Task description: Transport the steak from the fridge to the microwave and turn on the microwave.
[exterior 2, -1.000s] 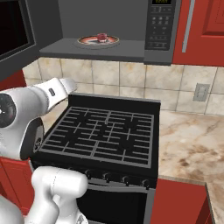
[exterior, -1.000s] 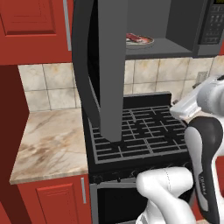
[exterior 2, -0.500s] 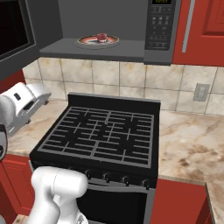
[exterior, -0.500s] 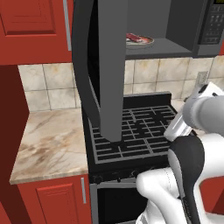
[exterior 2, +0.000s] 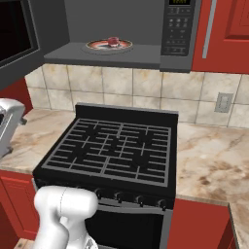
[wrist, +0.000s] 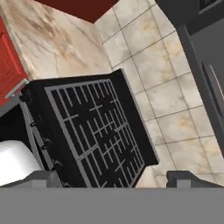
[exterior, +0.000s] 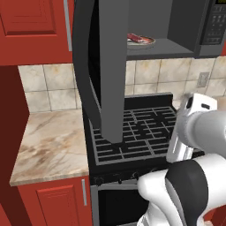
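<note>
Since a second ago the arm has swung back from over the stove [exterior 2: 112,151] toward the robot's own body, while everything else has kept its place. Its hand [wrist: 116,177] stands wide and holds nothing, its fingers [wrist: 43,178] far apart, pointing down at the stove grate with tiled wall beyond. Well above and beyond the hand, the steak [exterior 2: 113,41] lies on a plate [exterior 2: 97,47] inside the microwave [exterior 2: 180,29], whose door [exterior: 108,66] hangs open. Marble surface [exterior 2: 214,160] flanks the stove.
</note>
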Motion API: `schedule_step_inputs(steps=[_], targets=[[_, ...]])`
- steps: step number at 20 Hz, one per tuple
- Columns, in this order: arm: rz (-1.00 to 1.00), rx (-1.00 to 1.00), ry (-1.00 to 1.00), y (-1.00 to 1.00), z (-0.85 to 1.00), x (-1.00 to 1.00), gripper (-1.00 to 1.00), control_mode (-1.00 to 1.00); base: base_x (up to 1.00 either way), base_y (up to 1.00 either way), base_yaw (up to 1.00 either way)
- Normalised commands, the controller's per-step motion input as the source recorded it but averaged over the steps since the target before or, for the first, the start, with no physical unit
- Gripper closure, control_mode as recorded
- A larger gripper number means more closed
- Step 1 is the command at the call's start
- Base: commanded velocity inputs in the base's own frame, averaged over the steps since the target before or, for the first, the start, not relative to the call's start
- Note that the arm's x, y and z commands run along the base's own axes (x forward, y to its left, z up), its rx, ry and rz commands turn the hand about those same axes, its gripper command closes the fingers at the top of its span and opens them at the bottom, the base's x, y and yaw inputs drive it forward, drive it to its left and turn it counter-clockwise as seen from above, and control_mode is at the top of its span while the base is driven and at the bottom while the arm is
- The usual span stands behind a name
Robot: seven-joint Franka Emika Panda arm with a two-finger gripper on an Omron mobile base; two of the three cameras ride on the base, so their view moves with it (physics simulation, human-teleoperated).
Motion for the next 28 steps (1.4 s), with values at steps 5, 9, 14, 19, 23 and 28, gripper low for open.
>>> schedule_step_inputs(steps=[5,9,14,19,23,28], targets=[[0.23,-0.29,-0.08,0.47,-0.44,-0.32,-1.0,-1.0,0.0,0.0,0.0],[0.16,-0.38,-0.2,0.64,-0.52,-0.3,-1.0,-1.0,0.0,0.0,0.0],[0.15,-0.45,-0.45,0.57,-0.52,-0.3,-1.0,-1.0,0.0,0.0,0.0],[0.09,-0.37,-0.43,0.3,-0.45,-0.13,-1.0,-1.0,0.0,0.0,0.0],[0.03,-0.31,-0.26,0.23,-0.54,0.0,-1.0,-1.0,0.0,0.0,0.0],[0.0,-0.12,-0.18,0.2,-0.55,0.08,-1.0,-1.0,0.0,0.0,0.0]])
